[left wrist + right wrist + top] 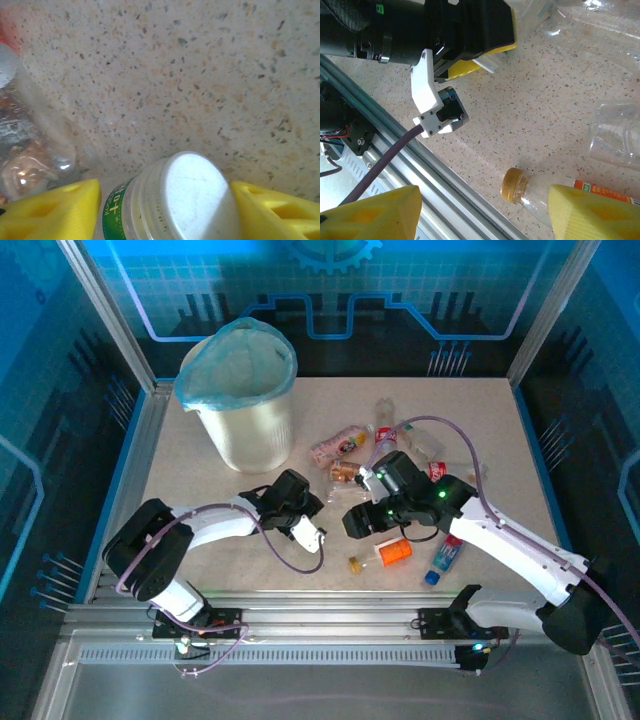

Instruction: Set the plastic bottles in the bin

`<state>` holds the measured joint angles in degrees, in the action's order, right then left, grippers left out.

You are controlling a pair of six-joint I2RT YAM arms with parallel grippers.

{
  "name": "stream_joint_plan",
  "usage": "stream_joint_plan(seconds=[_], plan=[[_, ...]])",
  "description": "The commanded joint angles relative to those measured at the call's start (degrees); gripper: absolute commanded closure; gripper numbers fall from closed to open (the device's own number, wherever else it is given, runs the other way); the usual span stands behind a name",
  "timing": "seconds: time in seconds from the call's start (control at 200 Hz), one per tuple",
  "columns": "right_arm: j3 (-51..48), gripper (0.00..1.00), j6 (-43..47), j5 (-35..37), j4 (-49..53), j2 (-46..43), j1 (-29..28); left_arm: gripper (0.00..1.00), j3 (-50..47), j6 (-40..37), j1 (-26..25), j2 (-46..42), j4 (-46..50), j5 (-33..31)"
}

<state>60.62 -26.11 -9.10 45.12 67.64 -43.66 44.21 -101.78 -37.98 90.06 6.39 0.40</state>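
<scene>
Here the left gripper (165, 202) is closing on a white-capped bottle (192, 195) with a green label, low over the speckled table (200, 75), while the right gripper (485, 200) hangs spread wide above a gold-capped bottle (530, 195), and the bag-lined white bin (245, 445) stands far-left, near other bottles (345, 443) lying mid-table.

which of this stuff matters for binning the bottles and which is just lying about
Job: bin; white-capped bottle at left gripper; orange-label bottle; pink-label bottle; blue-capped bottle.
Not the job: purple cable; aluminium rails.
</scene>
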Motion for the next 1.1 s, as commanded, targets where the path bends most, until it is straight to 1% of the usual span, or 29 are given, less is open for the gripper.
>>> stream_joint_plan(seconds=[0.0, 0.265, 0.46, 0.755, 0.805, 0.83, 0.875, 1.095], plan=[[0.3, 0.32, -1.1, -0.6, -1.7, 0.2, -1.2, 0.33, 2.0, -2.7, 0.1, 1.1, 3.9, 1.5], [0.0, 0.32, -1.3, -0.5, -1.4, -0.5, -1.8, 0.38, 2.1, -3.2, -1.0, 4.0, 2.7, 1.7], [-0.3, 0.32, -1.3, 0.0, -1.1, -1.1, -1.8, 0.38, 3.4, -3.8, -1.8, 5.3, 2.6, 1.4], [-0.9, 0.32, -1.8, -0.2, -1.5, -1.3, -1.9, 0.50, 4.4, -4.0, -1.9, 5.9, 2.8, 1.5], [-0.8, 0.32, -1.6, -0.1, -1.4, -1.2, -1.9, 0.52, 4.5, -3.9, -1.9, 5.4, 3.1, 1.8], [-0.7, 0.32, -1.6, 0.0, -1.3, -1.1, -1.9, 0.55, 4.6, -3.8, -1.9, 5.2, 3.3, 2.0], [-0.5, 0.32, -1.5, 0.1, -1.1, -1.0, -1.9, 0.57, 4.5, -3.8, -2.0, 4.5, 3.7, 2.4], [0.5, 0.32, -1.0, 0.5, -0.4, -0.6, -1.9, 0.62, 4.7, -1.3, -3.3, -2.8, 8.6, 4.5]])
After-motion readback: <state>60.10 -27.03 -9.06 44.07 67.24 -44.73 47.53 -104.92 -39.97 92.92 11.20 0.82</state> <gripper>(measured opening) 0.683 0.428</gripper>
